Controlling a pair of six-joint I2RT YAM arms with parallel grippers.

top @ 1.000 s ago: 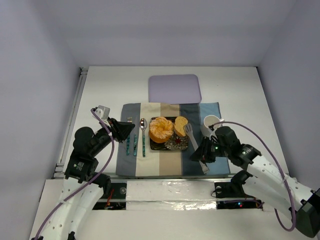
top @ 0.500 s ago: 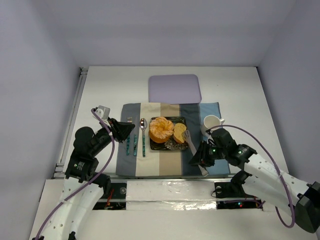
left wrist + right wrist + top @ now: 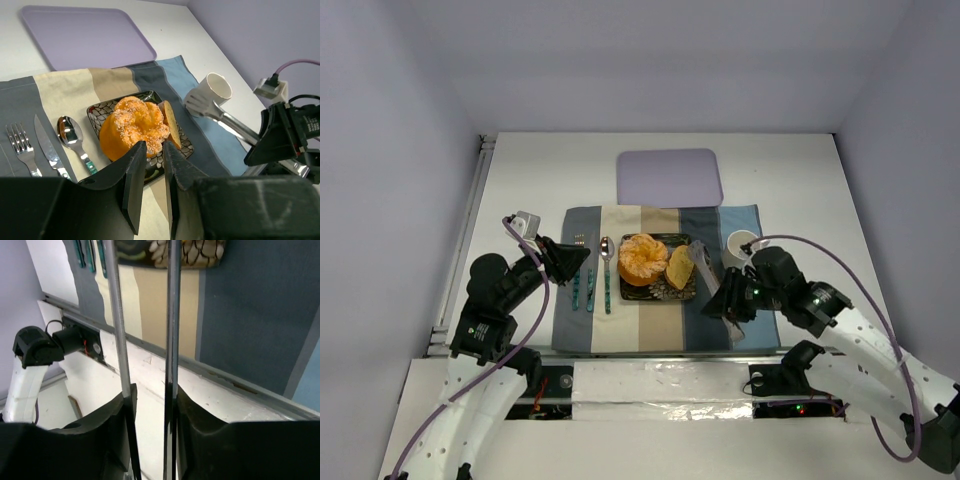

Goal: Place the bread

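Note:
The bread (image 3: 679, 267) (image 3: 170, 123), a small golden slice with a brown crust, stands on edge on the dark patterned plate (image 3: 661, 293) (image 3: 98, 112). It leans against the round orange sugared food (image 3: 642, 258) (image 3: 132, 125). My right gripper (image 3: 727, 301) (image 3: 151, 390) is shut on metal tongs (image 3: 704, 264) (image 3: 220, 118) (image 3: 113, 315). The tongs' arms are spread and their head hangs just right of the bread, holding nothing. My left gripper (image 3: 576, 259) (image 3: 154, 148) hovers left of the plate, its jaws narrowly open and empty.
A striped placemat (image 3: 740, 224) lies under the plate. On its left part lie a fork (image 3: 20, 145), a knife (image 3: 45, 146) and a spoon (image 3: 606, 262) (image 3: 68, 132). A white mug (image 3: 742, 245) (image 3: 213, 90) stands right of the plate. A lavender tray (image 3: 670, 177) (image 3: 85, 35) lies behind.
The tongs' arms have spread apart and their head has come off the bread toward the right. The bread now rests on the plate against the orange food. The left arm has not moved.

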